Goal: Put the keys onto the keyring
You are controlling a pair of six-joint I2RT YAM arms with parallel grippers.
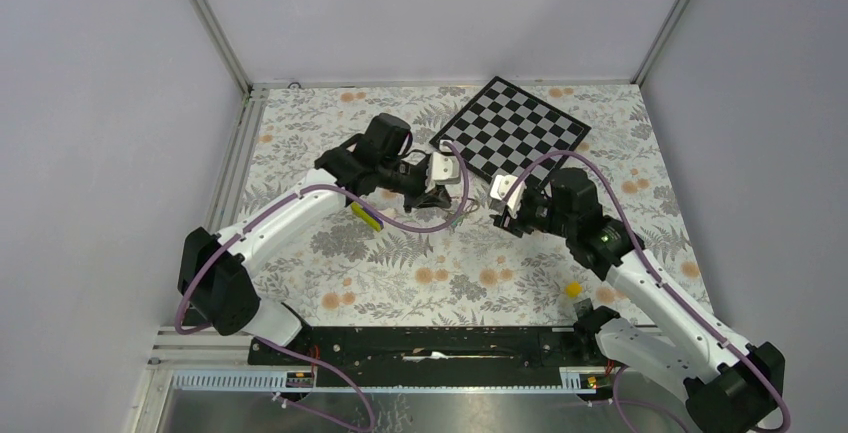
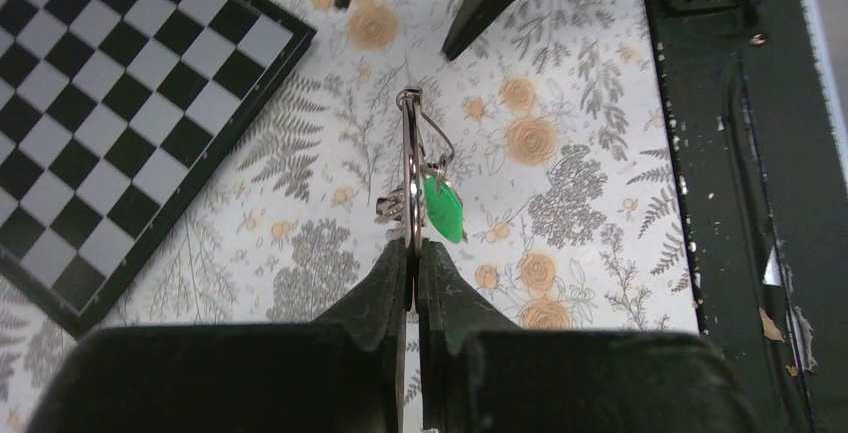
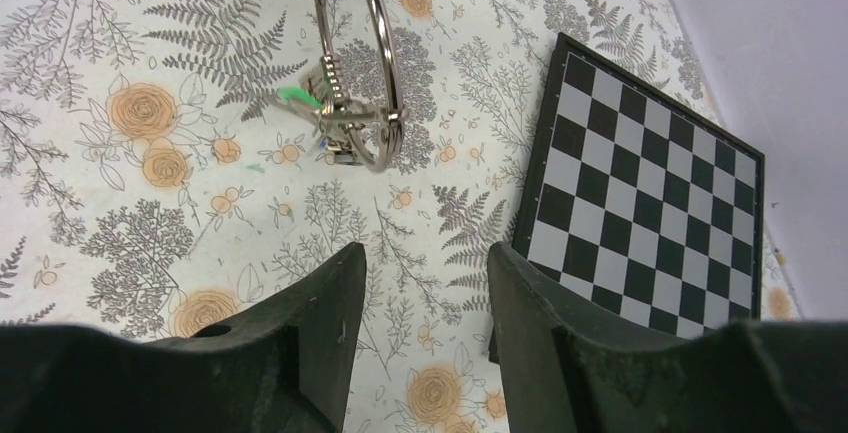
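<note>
Item: keyring (image 2: 411, 153), upright and edge-on, its rim pinched in the narrow jaws of the left gripper (image 2: 412, 253), above the counter (image 2: 600, 253). Green key (image 2: 443, 210) hangs on it. Right gripper (image 3: 425, 263): jaws apart, empty, directly opposite and near.

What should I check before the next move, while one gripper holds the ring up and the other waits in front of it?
1. Left gripper shut on the keyring: ok.
2. Green key hanging on the keyring: ok.
3. Right gripper open and empty: ok.
4. Right gripper apart from the keyring, not touching it: ok.
5. Whether more keys hang there: cannot tell.
</note>
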